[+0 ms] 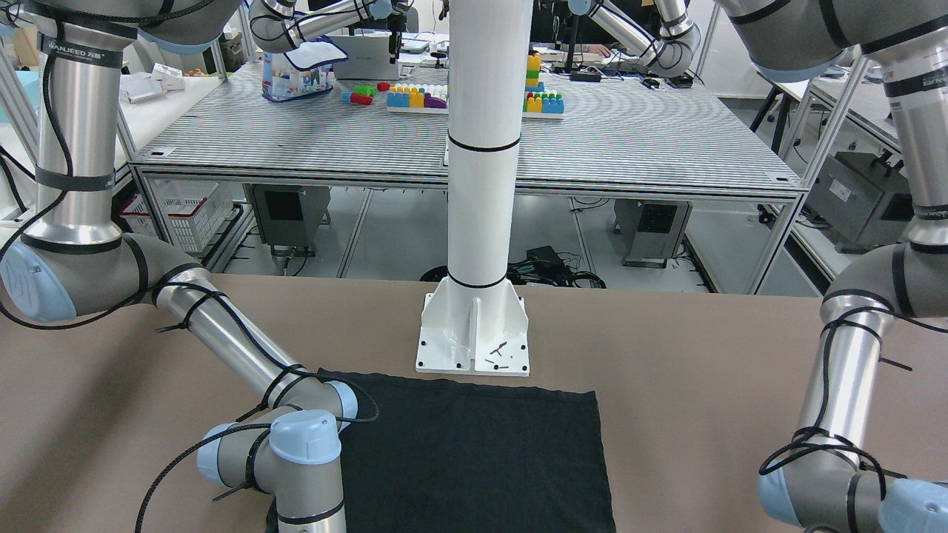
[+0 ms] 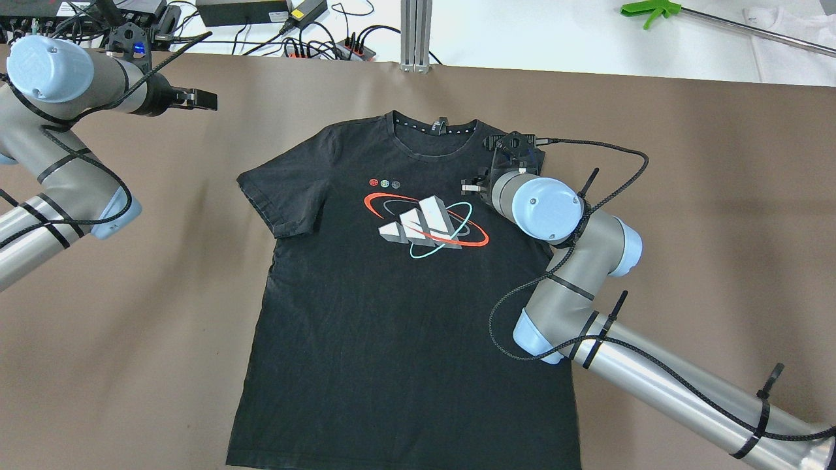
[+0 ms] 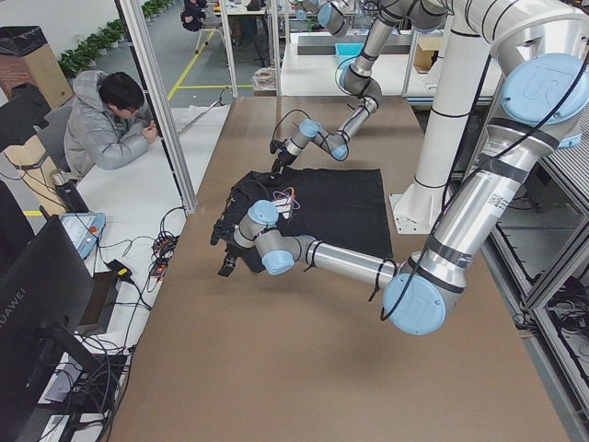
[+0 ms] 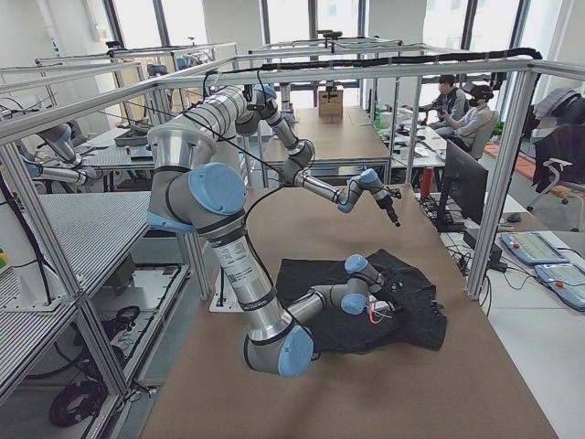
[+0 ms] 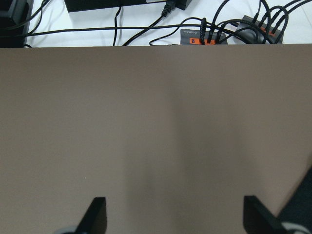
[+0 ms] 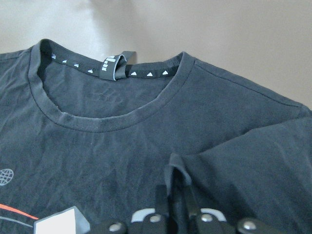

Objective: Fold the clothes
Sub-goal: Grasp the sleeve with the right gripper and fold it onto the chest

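Note:
The clothes are one black T-shirt (image 2: 405, 313) with a red, white and teal chest print, lying flat and face up on the brown table, collar at the far side. My right gripper (image 2: 471, 187) sits low over its right shoulder. In the right wrist view this gripper (image 6: 175, 195) is shut on a small raised pinch of the T-shirt (image 6: 122, 141), just below the collar. A sleeve layer lies folded over the chest beside it. My left gripper (image 2: 206, 99) hovers over bare table at the far left, away from the shirt. In its wrist view it (image 5: 175, 214) is open and holds nothing.
The white post base (image 1: 474, 333) stands at the table's robot side, touching the shirt's hem edge. Power strips and cables (image 2: 326, 46) lie beyond the far edge, with a green tool (image 2: 646, 10) at far right. A seated person (image 3: 110, 129) is past that edge.

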